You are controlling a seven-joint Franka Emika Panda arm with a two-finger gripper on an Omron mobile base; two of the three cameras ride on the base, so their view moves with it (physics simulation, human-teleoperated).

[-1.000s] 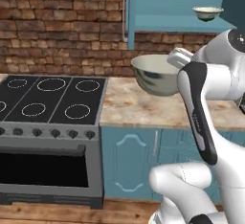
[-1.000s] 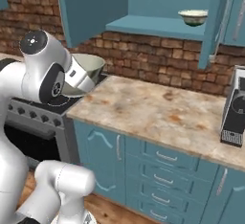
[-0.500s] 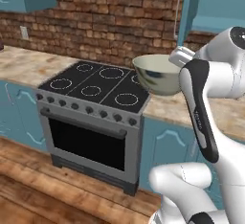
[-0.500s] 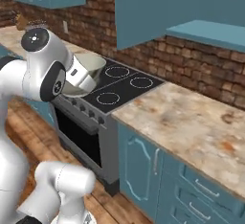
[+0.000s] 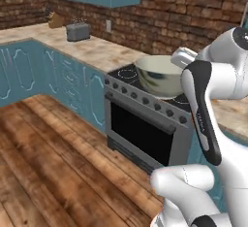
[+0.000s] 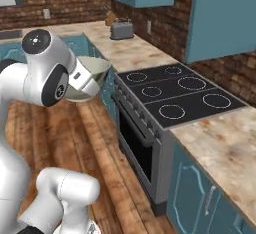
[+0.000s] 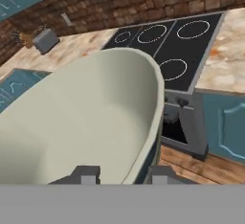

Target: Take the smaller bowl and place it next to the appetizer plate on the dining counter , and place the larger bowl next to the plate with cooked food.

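My gripper [image 7: 122, 173] is shut on the rim of the larger bowl [image 7: 86, 117], a deep grey-beige bowl with a glossy pale inside. One finger sits inside the rim and the other outside. In the left base view the larger bowl [image 5: 157, 75] is held in the air in front of the stove, with the gripper [image 5: 180, 58] at its right rim. From the right base camera the larger bowl [image 6: 95, 70] hangs beside the arm's shoulder, over the floor. The smaller bowl, the dining counter and both plates are out of view.
A black-topped stove [image 6: 175, 93] with an oven door [image 5: 140, 129] stands in the run of teal cabinets. A toaster [image 5: 77, 31] and a knife block [image 5: 55, 21] sit on the marbled counter [image 6: 220, 143]. Wooden floor [image 5: 53, 158] stretches to the left.
The whole picture has swung: the base has turned, so the stove and counter slid right and wooden floor came into view. The larger bowl stays in the gripper's grip.
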